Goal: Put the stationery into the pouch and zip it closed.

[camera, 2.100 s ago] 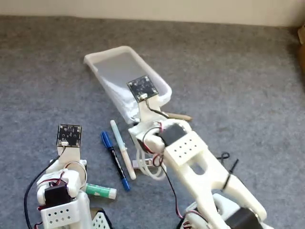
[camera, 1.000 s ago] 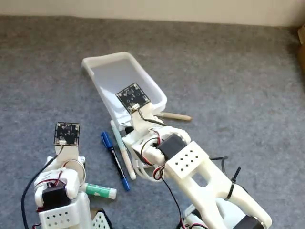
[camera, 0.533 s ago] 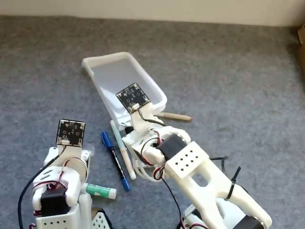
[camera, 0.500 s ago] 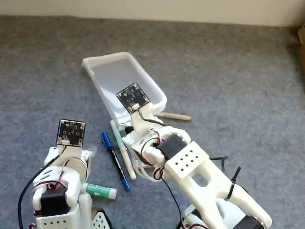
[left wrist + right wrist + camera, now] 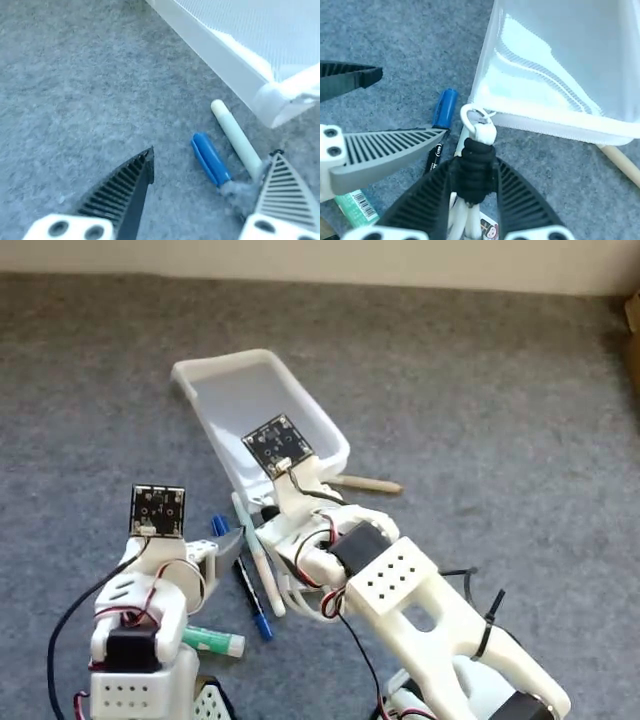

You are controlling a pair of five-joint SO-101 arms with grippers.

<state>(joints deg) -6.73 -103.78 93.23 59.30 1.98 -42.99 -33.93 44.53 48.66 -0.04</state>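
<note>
The white translucent pouch (image 5: 250, 405) lies open on the grey carpet, its mouth toward the arms. My right gripper (image 5: 474, 167) is shut on the black band of a bundled white cable at the pouch's near corner (image 5: 485, 112), also seen in the high view as the right gripper (image 5: 272, 514). My left gripper (image 5: 212, 152) stands open just above the blue pen (image 5: 210, 159) and beside the pale pen (image 5: 235, 136). In the high view the left gripper (image 5: 225, 540) hovers at the blue pen's (image 5: 243, 580) cap end.
A green glue stick (image 5: 210, 640) lies close to the left arm's base. A wooden pencil (image 5: 365, 483) rests on the carpet to the right of the pouch. Bare carpet stretches to the right and far side.
My left arm has swung forward and to the right, bringing its open fingers over the blue pen's cap. The pouch shifted slightly earlier; the right arm has since held still.
</note>
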